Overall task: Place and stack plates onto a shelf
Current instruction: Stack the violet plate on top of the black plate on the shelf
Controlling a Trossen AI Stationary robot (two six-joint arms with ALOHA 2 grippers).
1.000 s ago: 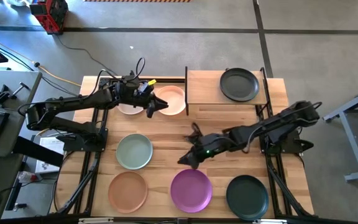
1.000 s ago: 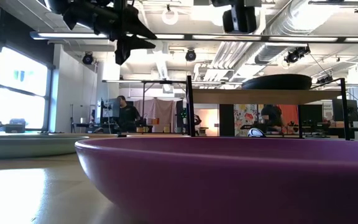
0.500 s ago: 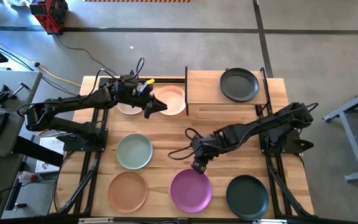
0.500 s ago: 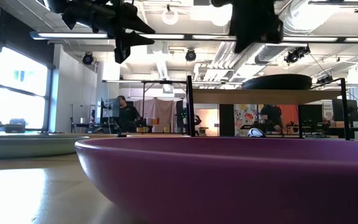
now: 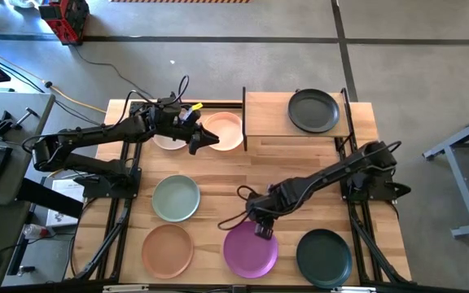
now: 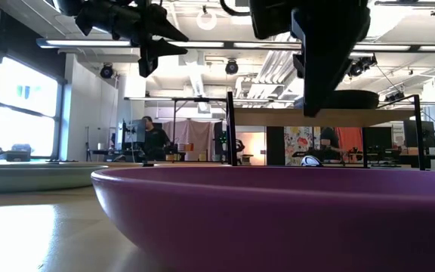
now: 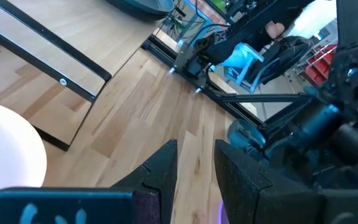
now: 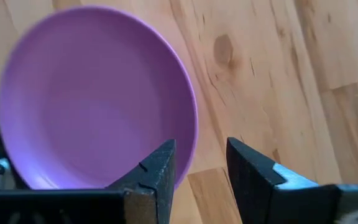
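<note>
One purple plate [image 5: 250, 249] lay flat on the worktop [image 5: 218, 181], near the front edge, with the terracotta plate [image 5: 168, 249] on one side and the dark green plate [image 5: 324, 255] on the other. The right tool [image 5: 262, 229] hung just over the purple plate's far rim. Its two fingers were apart and held nothing. In the right wrist view one finger [image 8: 157, 171] sat over the inside of the plate and the other finger [image 8: 253, 171] sat over the bare wood, so the rim [image 8: 193, 134] ran between them. I think the next move was to go down and pinch that rim.

The shelf [image 5: 271, 114] stood well apart from this plate, at the far side of the worktop, with one black plate [image 5: 313, 110] already on it. The right arm was much nearer the purple plate than the left arm.

The left tool [image 5: 204, 140] waited over the peach plate [image 5: 226, 130], fingers apart and empty.
</note>
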